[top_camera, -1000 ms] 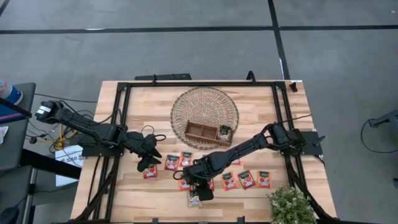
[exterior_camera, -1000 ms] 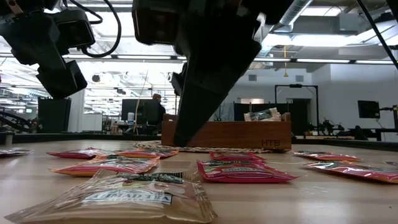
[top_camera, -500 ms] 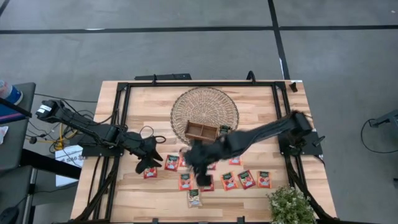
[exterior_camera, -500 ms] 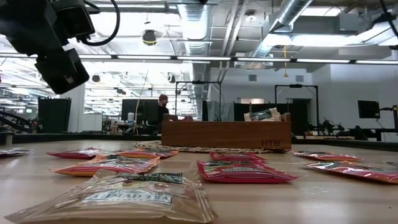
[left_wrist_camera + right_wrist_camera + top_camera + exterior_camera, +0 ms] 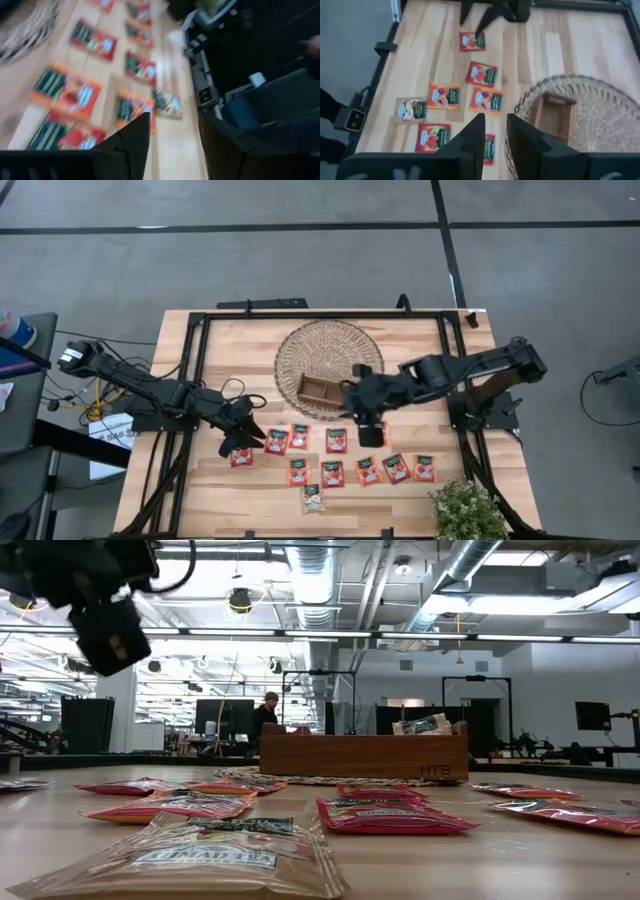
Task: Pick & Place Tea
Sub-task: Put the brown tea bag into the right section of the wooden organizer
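Several red-orange tea sachets (image 5: 337, 440) lie flat in two loose rows on the wooden table, with one whitish-beige sachet (image 5: 314, 498) nearest the near edge. In the low view this pale sachet (image 5: 205, 855) fills the foreground. One more sachet (image 5: 422, 725) sticks up out of the brown divided tray (image 5: 322, 390). My left gripper (image 5: 240, 442) hovers open just above the leftmost sachet (image 5: 241, 457). My right gripper (image 5: 369, 432) is nearly closed and empty, raised above the table just on the near right of the tray; its wrist view looks down on the sachets (image 5: 482, 74).
The tray sits on a round wicker mat (image 5: 330, 345) at the table's far middle. A small potted plant (image 5: 465, 510) stands at the near right corner. A black frame (image 5: 200, 320) runs round the table. Bare wood lies left of the mat and along the near left.
My right gripper has risen from low over the sachets near the near edge and swung toward the far right, ending beside the tray; it has left the low view. The sachets lie where they were. My left gripper has risen slightly.
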Action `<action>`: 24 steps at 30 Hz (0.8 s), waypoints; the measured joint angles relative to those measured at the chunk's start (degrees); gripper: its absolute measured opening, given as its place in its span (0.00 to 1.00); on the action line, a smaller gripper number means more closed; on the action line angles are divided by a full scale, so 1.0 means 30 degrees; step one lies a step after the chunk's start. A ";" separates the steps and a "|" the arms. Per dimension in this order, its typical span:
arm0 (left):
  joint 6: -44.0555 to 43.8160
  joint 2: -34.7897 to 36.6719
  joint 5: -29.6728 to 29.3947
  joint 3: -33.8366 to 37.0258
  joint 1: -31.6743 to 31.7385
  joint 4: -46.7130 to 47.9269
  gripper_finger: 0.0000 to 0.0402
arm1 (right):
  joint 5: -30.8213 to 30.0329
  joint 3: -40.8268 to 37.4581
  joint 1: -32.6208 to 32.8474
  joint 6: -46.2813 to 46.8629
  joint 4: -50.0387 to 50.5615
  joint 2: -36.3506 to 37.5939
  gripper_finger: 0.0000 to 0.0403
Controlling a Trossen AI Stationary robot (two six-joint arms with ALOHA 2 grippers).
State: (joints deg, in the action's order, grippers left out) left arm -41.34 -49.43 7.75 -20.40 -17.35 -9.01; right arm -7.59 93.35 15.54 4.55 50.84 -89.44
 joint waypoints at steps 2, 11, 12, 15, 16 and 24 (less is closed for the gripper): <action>0.0576 0.0000 0.0000 -0.0102 -0.0006 -0.0614 0.40 | -0.0053 -0.2195 0.0209 0.0711 -0.1456 0.1031 0.18; 0.4114 -0.2594 -0.1583 -0.6078 -0.0499 0.4206 0.40 | -0.0131 -1.1979 0.1000 0.3857 -0.9686 0.6631 0.18; 0.4153 -0.3282 -0.1682 -0.6926 -0.0618 0.5114 0.40 | -0.0218 -1.2709 0.1090 0.3969 -1.0254 0.7297 0.18; 0.4137 -0.5939 -0.1676 -0.9511 -0.1012 0.7515 0.40 | -0.1262 -1.4385 0.1388 0.4008 -1.1089 0.9319 0.18; 0.4077 -0.6826 -0.1678 -1.0344 -0.1115 0.8519 0.40 | -0.1655 -1.4831 0.1501 0.4024 -1.1123 1.0037 0.18; 0.0567 -1.3457 -0.1591 -1.5901 -0.0819 1.1974 0.40 | -0.2406 -1.6943 0.1708 0.4017 -1.0912 1.4624 0.18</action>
State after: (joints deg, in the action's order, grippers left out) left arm -39.64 -89.80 2.98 -68.11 -19.80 26.91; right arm -14.81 42.52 20.67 16.60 18.11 -45.57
